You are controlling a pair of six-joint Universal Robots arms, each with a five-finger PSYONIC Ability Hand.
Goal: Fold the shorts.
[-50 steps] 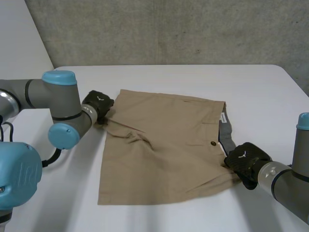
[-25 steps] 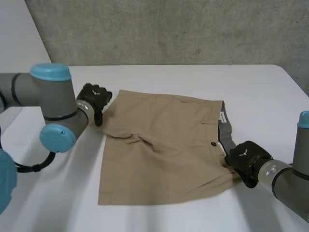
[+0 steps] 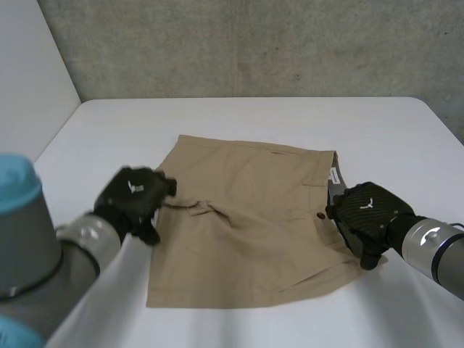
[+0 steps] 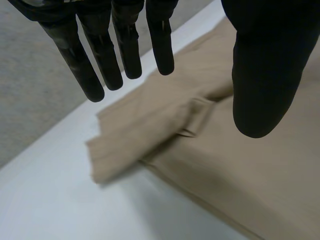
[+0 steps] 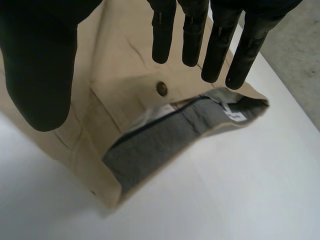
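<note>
Shorts (image 3: 246,217) flat; left hand (image 3: 132,199) withdrawn off cloth, open; right hand (image 3: 366,214) open over waistband (image 5: 165,136).

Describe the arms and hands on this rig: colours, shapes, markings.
Both arms are grey tubes; the left arm shows a light-blue cap, the right arm a silvery wrist ring. The left hand and right hand are matte black, each with a small white mark on its back. Their fingers are slim and round-tipped, thumbs broader.
</note>
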